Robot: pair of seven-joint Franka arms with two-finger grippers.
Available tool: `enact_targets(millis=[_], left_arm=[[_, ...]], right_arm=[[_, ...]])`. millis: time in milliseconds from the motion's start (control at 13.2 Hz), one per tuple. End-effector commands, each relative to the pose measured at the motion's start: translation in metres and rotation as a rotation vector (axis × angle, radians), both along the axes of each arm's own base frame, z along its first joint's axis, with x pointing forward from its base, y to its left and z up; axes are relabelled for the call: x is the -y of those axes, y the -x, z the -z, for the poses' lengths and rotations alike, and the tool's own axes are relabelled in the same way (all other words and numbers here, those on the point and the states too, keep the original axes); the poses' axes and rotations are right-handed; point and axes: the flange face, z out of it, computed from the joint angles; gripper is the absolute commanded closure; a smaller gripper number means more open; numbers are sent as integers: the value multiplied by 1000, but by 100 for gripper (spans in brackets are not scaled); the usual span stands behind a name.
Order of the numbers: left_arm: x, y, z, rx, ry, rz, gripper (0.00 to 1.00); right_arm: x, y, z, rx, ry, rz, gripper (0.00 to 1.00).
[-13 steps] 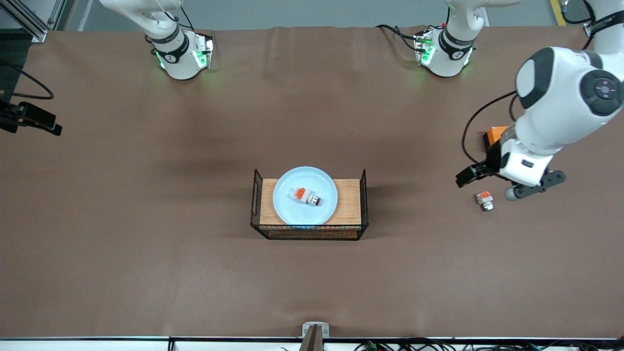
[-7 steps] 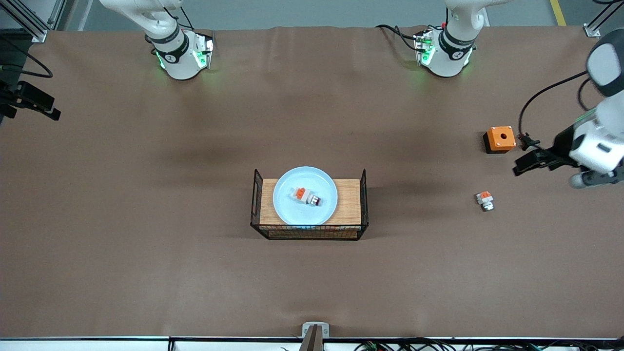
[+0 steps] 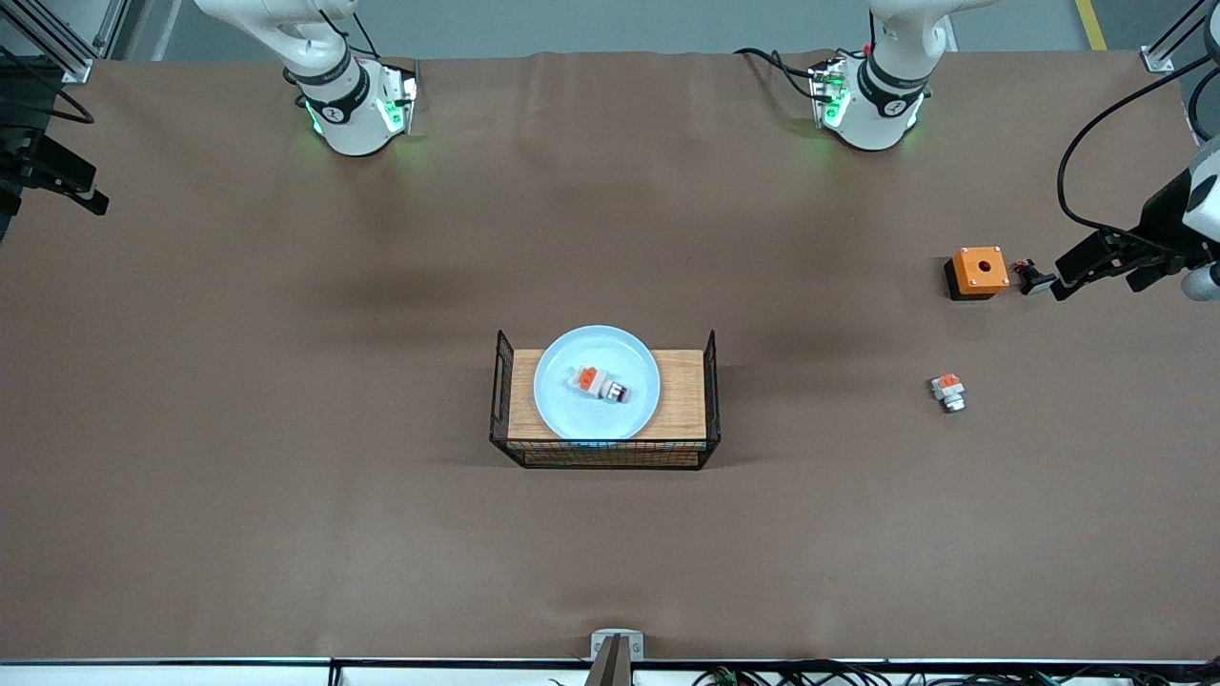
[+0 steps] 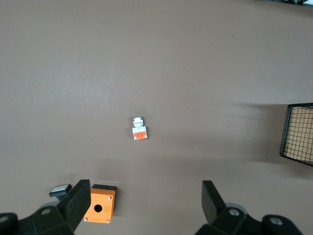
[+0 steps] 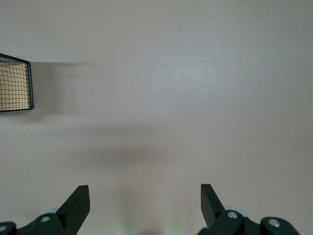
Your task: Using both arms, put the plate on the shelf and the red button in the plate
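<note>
The pale-blue plate rests on a wooden board inside a black wire basket at the table's middle. On the plate lies the red button, white and orange with a dark red end. My left gripper hangs open and empty high over the table at the left arm's end, near an orange box. My right gripper is also open and empty over bare table at the right arm's end; one end of the basket shows in its wrist view. Neither gripper is near the plate.
An orange square box with a hole sits toward the left arm's end, with a small dark part beside it. A white-orange part with a silver end lies nearer the front camera than the box.
The left arm has swung away from above the white-orange part out toward its end of the table, uncovering the orange box. The right arm has drawn back a little. Plate and button are unmoved.
</note>
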Motion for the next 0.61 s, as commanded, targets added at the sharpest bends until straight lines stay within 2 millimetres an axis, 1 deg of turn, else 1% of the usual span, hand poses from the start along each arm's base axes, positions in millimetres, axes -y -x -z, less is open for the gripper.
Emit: enact_targets(millis=[0,76,228,379,531], left_arm=[[3,-3,-15,24,-17,22,0],[3,-4,-18,30,-16,22,0],[16,-8,-13,22,-12,48,0],[13,-10,-14,27,-5,41,0],[11,-10,-14,26,-3,39,0]], right_arm=[[4,6,0,12,-12,-14,0],[4,7,1,6,-13,-14,0],[4,8,5,-6,-15,-5,0],[4,8,6,-9,-15,-2,0],[7,8,6,-10,-17,7,0]])
